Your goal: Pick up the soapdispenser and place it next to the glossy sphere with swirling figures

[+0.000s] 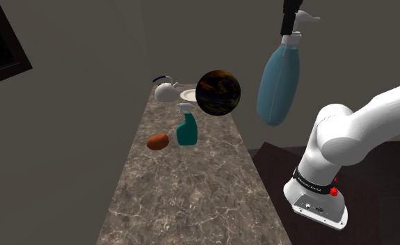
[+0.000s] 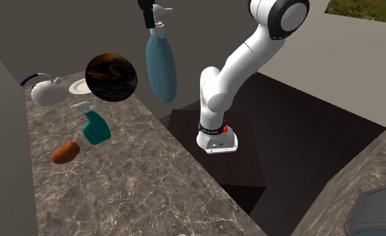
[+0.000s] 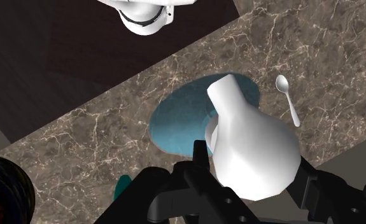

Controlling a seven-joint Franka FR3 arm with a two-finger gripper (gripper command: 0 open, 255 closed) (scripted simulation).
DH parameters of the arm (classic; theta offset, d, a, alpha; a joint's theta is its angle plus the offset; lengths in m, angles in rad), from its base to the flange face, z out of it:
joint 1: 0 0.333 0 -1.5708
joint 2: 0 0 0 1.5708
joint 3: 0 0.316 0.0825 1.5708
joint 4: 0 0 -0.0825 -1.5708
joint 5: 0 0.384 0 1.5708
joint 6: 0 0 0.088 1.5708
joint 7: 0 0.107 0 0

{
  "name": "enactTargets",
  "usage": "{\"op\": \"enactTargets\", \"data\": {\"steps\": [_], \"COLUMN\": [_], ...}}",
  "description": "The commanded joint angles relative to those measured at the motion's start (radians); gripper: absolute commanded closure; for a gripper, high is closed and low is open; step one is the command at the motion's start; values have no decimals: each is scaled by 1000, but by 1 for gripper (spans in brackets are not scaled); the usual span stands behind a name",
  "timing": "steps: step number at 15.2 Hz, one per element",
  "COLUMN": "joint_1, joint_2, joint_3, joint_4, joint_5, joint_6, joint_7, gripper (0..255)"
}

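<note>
Blue-bodied, white-capped soap dispenser [image 1: 278, 80] hangs high over the marbled surface [image 1: 191, 202], at the shoulder view's right of the glossy swirled sphere [image 1: 218, 92]. The end effector [image 1: 287, 28] is clamped on its pump neck, holding it high, probably to clear the teal spray bottle [image 1: 186, 129].

Blue soap dispenser [image 2: 161, 67] aloft in the jaws, near dark glossy sphere [image 2: 111, 77], over veined countertop [image 2: 137, 181].

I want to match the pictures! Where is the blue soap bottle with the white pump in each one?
Shoulder view: light blue soap bottle with white pump, upper right, hanging from the pincer.
Second exterior view: bottle top middle.
Wrist view: bottle clasped in the pincer, pump nearest.
Shared landmark: dark glossy swirled sphere.
</note>
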Motion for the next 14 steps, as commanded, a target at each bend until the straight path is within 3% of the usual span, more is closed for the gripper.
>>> {"op": "enactTargets", "data": {"steps": [1, 4, 14], "joint_1": [0, 0, -5], "joint_2": [22, 47, 193], "joint_3": [-3, -4, -204], "joint_4": [48, 101, 193], "joint_5": [0, 1, -156], "joint_6": [-26, -52, -38], "joint_7": [6, 14, -235], "gripper": [255, 255, 255]}}
